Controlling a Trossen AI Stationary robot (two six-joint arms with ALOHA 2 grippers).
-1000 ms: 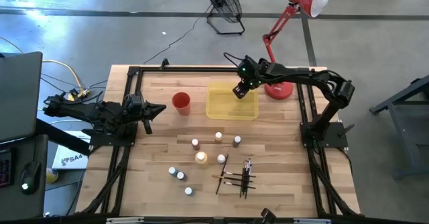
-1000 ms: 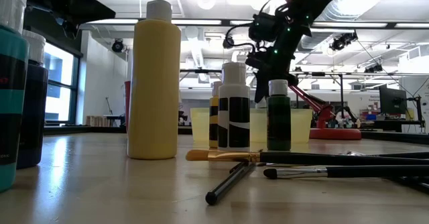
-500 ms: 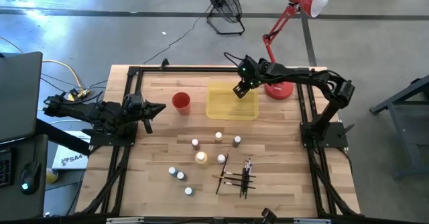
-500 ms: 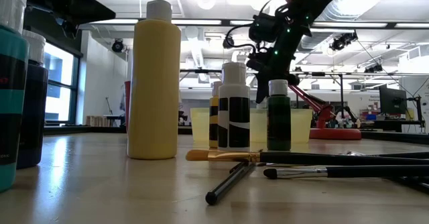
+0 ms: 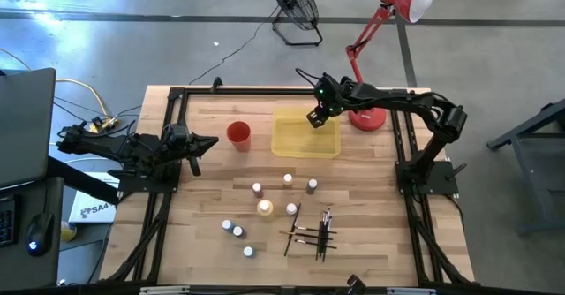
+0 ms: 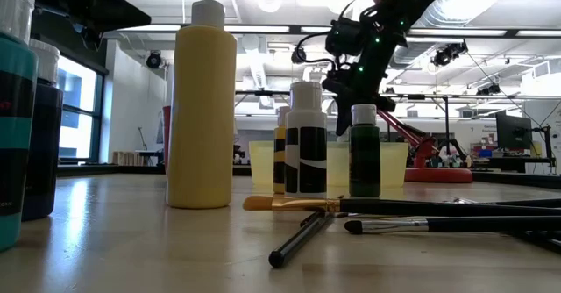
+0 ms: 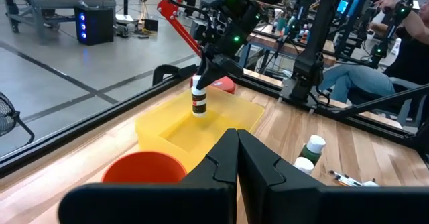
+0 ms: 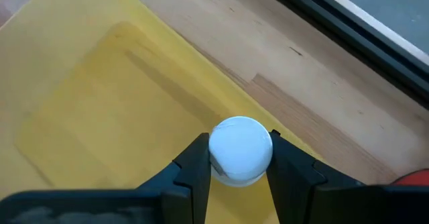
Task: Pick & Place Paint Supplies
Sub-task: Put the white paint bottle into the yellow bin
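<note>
My right gripper is over the far right part of the flat yellow tray, shut on a small white bottle with a dark label and a white cap. Several more bottles stand upright on the wooden table nearer the front, and thin dark-handled paintbrushes lie flat to their right. My left gripper is shut and empty at the table's left edge, pointing level toward the red cup. My right gripper pinches the bottle just under its white cap, one finger on either side. The fingers slant down from the far right. The bottle hangs upright over the tray; I cannot tell whether its base touches the tray floor.
The red lamp's base stands just right of the tray, close to my right arm. A black frame rail runs round the table. Bare wood lies between the tray and the standing bottles.
</note>
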